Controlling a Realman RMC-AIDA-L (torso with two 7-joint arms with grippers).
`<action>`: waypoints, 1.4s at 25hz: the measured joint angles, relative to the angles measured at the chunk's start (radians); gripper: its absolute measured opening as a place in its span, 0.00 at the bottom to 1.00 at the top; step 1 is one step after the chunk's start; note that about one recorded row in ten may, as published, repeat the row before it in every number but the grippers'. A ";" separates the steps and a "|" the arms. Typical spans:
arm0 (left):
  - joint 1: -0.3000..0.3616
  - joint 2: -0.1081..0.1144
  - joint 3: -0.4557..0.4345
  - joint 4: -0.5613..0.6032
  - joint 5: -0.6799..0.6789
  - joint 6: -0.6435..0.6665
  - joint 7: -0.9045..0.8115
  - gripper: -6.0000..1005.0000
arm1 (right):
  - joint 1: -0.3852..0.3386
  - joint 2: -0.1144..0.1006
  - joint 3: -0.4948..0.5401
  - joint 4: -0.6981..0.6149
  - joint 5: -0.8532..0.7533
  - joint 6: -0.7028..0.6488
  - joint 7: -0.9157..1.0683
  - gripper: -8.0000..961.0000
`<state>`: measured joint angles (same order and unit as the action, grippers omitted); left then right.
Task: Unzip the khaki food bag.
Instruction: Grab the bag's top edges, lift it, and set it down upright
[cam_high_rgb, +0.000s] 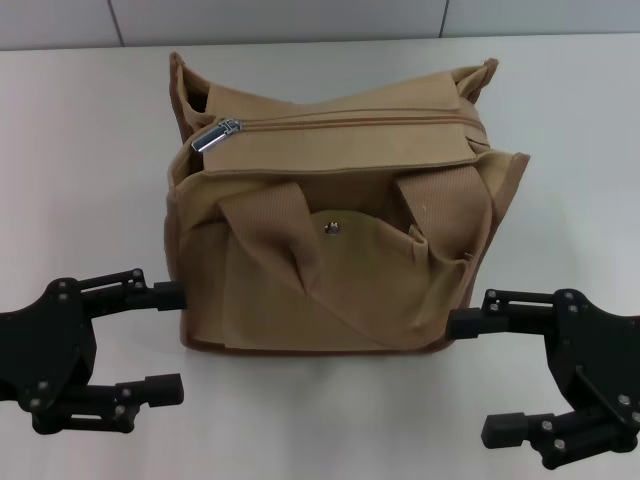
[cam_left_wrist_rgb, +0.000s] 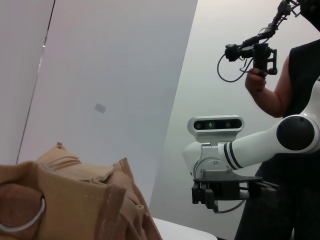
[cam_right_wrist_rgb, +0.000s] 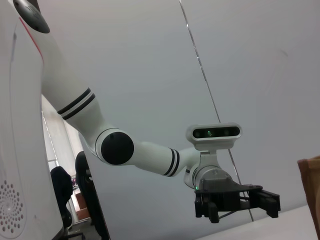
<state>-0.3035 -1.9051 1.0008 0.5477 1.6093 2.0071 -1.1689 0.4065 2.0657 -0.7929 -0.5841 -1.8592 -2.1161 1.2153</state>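
Both splayed grippers beside khaki food bag (cam_high_rgb: 335, 215)

Head camera looks forward and down, close over the table (cam_high_rgb: 80, 150), khaki food bag (cam_high_rgb: 340, 250) at frame centre. Each wrist camera faces sideways, low above the table. Left wrist view shares the bag (cam_left_wrist_rgb: 75, 200) at lower left; right wrist view catches its edge (cam_right_wrist_rgb: 311, 185) at lower right.
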 joint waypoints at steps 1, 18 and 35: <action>-0.001 -0.001 0.000 0.000 0.000 -0.003 0.000 0.84 | 0.000 0.001 0.000 0.001 0.000 0.000 0.000 0.88; 0.008 -0.019 -0.033 -0.012 -0.002 -0.042 0.013 0.84 | -0.005 0.010 0.007 0.001 0.000 0.015 0.000 0.87; 0.070 -0.060 -0.129 -0.014 0.000 -0.147 0.066 0.84 | -0.008 0.010 0.004 0.003 0.000 0.026 0.000 0.87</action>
<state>-0.2336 -1.9649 0.8722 0.5337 1.6092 1.8599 -1.1029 0.3988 2.0754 -0.7884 -0.5815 -1.8591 -2.0900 1.2149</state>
